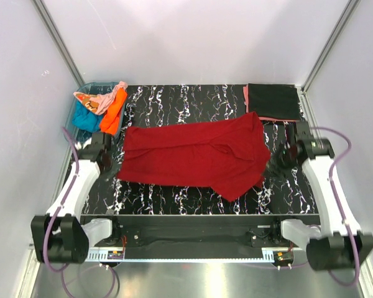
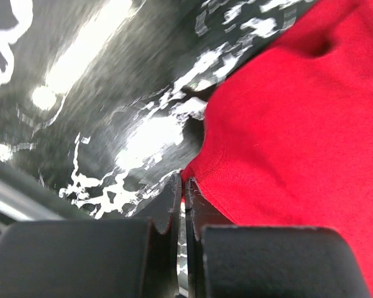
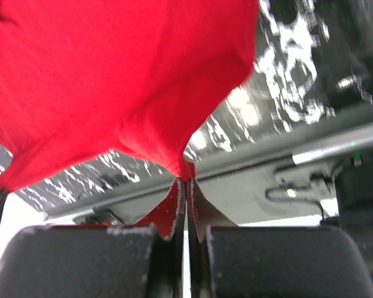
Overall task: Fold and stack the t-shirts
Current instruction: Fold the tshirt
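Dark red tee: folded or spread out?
Spread out. The dark red t-shirt lies wide across the table, not a compact rectangle like the folded black t-shirt; left pincer and right pincer each pinch an edge.

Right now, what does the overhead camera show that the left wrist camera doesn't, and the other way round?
Only the overhead view shows the wider layout: the blue tub holding loose t-shirts at the far left, and the folded black t-shirt lying on a salmon pink t-shirt at the far right. Only the left wrist view shows, close up, the left gripper shut on a corner of cloth. Both show the dark red t-shirt and the black marbled table.
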Motion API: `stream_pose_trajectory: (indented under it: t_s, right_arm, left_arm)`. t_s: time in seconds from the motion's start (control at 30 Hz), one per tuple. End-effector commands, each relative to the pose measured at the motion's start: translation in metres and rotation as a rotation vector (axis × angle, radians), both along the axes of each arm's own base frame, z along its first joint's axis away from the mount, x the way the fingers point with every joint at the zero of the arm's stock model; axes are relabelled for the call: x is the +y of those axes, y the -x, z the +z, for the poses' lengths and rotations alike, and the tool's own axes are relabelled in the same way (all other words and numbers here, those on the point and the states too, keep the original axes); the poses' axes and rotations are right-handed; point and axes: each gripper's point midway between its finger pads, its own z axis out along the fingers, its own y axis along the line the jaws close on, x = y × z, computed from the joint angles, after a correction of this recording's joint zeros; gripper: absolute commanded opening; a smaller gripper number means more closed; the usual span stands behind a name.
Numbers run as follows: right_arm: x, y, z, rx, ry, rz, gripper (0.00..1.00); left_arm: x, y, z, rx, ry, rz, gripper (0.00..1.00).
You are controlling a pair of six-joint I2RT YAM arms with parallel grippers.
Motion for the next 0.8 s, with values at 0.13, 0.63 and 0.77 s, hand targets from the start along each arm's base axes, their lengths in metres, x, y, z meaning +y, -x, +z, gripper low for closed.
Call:
stream_pose_trajectory:
  t_s: [0.13,0.63,0.77]
  right_arm:
    - [-0.005,-0.097,0.017,-0.142,0.053,0.052,0.00]
    - [-0.022,-0.220,-0.001,-0.134,0.064,0.110,0.00]
    - [-0.022,-0.238,-0.013,-0.116,0.050,0.122,0.00]
  left_arm:
    - [0.009,-0.058,0.022,-0.027,-0.097,-0.180,0.00]
    - [-0.001,-0.133,0.001,0.046,-0.058,-0.243,0.00]
    - [-0.002,-0.145,-0.001,0.052,-0.049,-0.240,0.00]
